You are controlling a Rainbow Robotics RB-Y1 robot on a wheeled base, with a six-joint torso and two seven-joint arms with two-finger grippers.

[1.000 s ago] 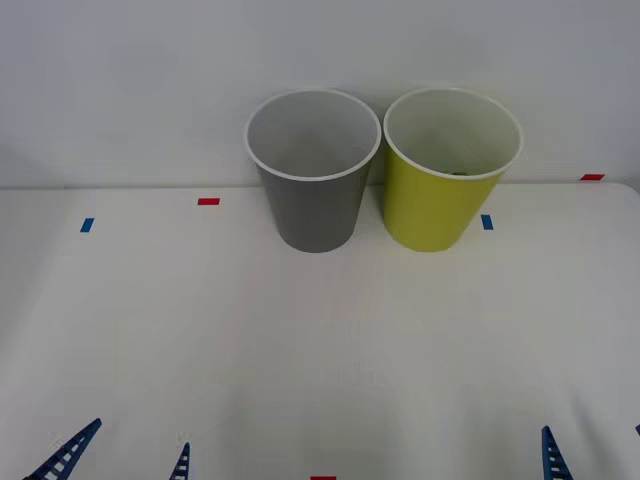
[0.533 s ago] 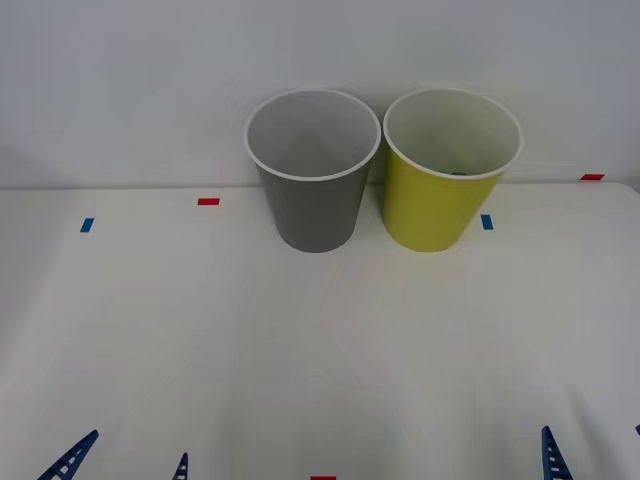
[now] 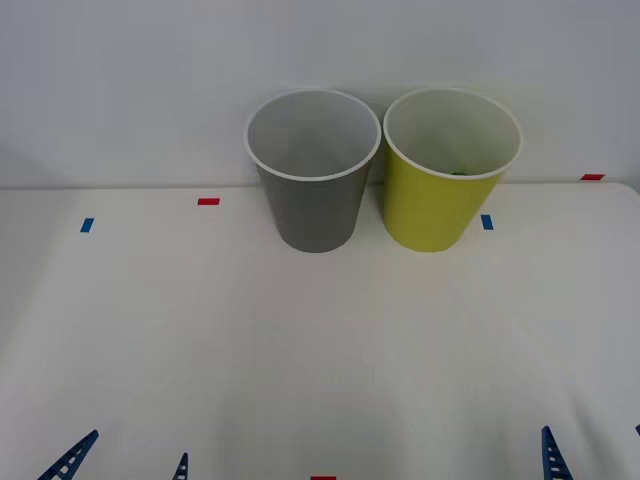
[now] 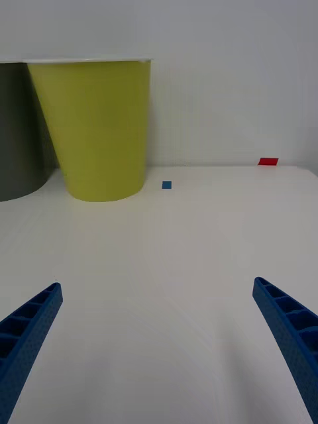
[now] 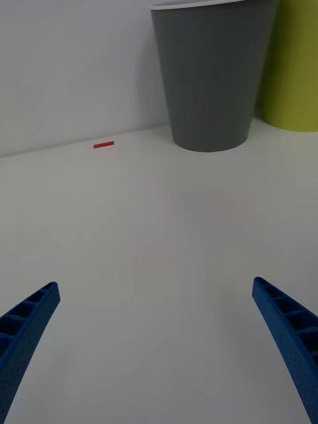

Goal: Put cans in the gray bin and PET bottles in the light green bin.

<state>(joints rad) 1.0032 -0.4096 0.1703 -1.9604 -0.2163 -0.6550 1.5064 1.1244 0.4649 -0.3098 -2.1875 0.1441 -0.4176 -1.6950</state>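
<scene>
Two round tapered bins stand side by side at the far edge of the white table (image 3: 320, 360): the gray bin (image 3: 312, 190) on the left, the light green bin (image 3: 440, 195) on the right. The left gripper (image 5: 156, 344) and the right gripper (image 4: 156, 344) hover near the front edge, jaws spread wide and empty.

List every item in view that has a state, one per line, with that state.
gray bin: upright on the table, open top, no contents visible.
light green bin: upright beside the gray bin, open top, a small dark object just visible inside near its front rim.
left claw: open, holding nothing, low over the table's near edge.
right claw: open, holding nothing, low over the table's near edge.
</scene>
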